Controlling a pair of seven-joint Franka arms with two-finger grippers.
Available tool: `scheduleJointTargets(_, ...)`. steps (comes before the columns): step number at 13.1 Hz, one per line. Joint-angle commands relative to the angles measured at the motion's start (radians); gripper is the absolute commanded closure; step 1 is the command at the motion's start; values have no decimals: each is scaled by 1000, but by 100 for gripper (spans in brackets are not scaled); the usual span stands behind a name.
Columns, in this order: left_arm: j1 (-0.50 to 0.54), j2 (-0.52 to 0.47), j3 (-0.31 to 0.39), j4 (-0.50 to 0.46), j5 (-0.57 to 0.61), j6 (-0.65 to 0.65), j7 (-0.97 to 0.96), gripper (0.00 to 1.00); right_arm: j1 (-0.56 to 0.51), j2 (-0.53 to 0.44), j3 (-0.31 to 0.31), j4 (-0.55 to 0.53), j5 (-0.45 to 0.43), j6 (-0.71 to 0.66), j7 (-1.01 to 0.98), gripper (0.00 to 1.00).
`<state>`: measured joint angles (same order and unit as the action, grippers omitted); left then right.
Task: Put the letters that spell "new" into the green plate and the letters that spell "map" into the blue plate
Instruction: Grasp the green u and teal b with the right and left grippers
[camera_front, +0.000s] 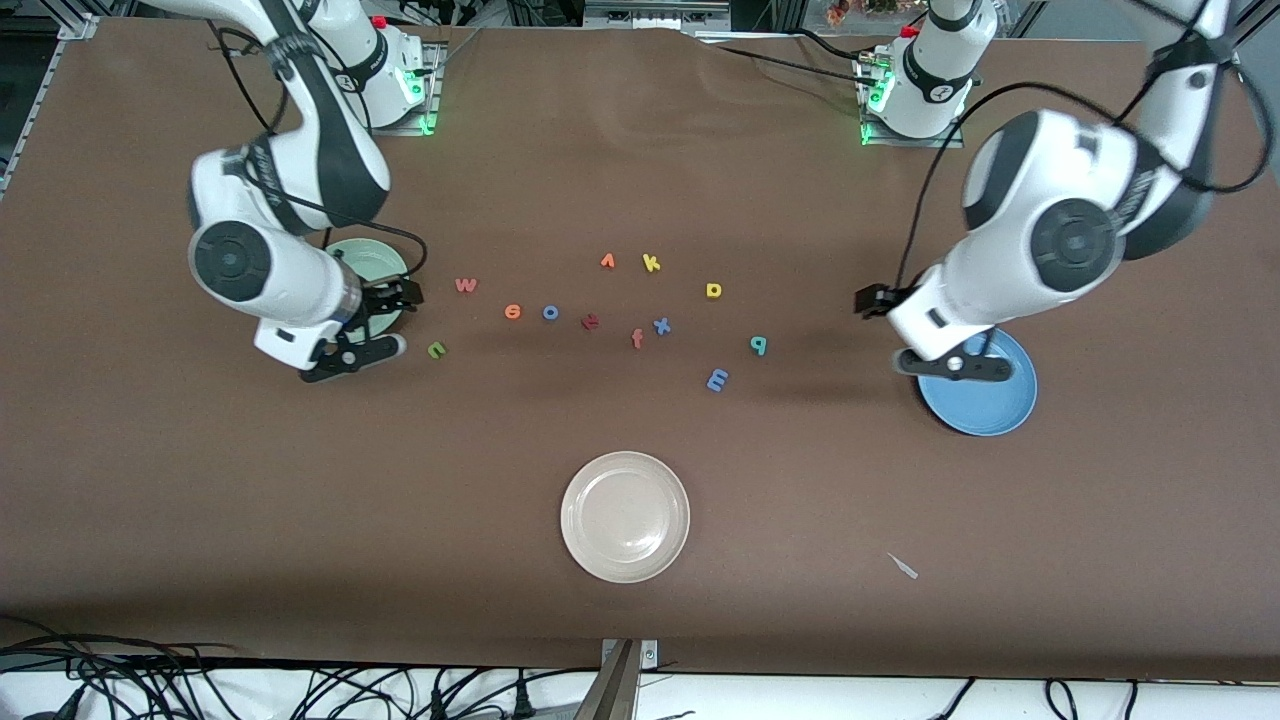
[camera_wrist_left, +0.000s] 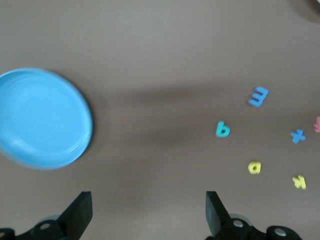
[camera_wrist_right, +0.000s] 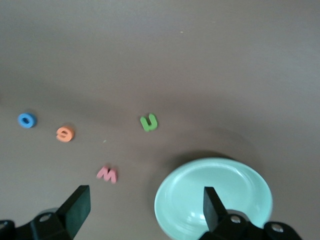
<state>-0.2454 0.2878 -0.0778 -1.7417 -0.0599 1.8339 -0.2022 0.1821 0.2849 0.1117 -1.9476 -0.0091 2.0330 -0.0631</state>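
Both plates were empty; no letter had been placed yet. Right end effector (camera_front: 372, 322) hung over the edge of the green plate (camera_front: 385, 262), fingers spread wide, nothing between them. Left end effector (camera_front: 952, 362) hung over the rim of the blue plate (camera_front: 985, 405), likewise fully open and empty.

Letters lay loose on the table (camera_front: 300, 500) between the plates. The green "n" (camera_front: 436, 350) sat just beside the right end effector, the pink "w" (camera_front: 466, 285) near it, the orange "e" (camera_front: 513, 312) further toward mid-table beside a blue "o" (camera_front: 550, 312). The teal "p" (camera_front: 759, 345), blue "m" (camera_front: 717, 379) and yellow "a" (camera_front: 713, 290) lay toward the left arm's end, near a blue "x" (camera_front: 661, 325) and a yellow "k" (camera_front: 651, 263).

Judgement: the first pick was due. Right arm best starts with "n", left with "p". The letters look thin and flat, so the fingers should descend to the table surface, straddle one letter squarely, and avoid nudging its neighbours.
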Motion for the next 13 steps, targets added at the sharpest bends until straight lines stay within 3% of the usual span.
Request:
scheduleJointTargets(1, -61, -21, 10, -152, -27, 193, -13, 0, -6, -61, 6, -206, -17, 221, -32, 0)
scheduleJointTargets(5, -158, 30, 10, -303, -28, 486, -118, 0, -3, -17, 6, -316, -90, 490, -40, 0)
scheduleJointTargets(10, -267, 180, 12, -314, -11, 688, -246, 0, -4, 80, 8, -335, -95, 653, -43, 1)
scheduleJointTargets(13, -276, 235, 13, -314, -9, 764, -247, 0, 7, 105, 6, -333, -95, 688, -43, 24)
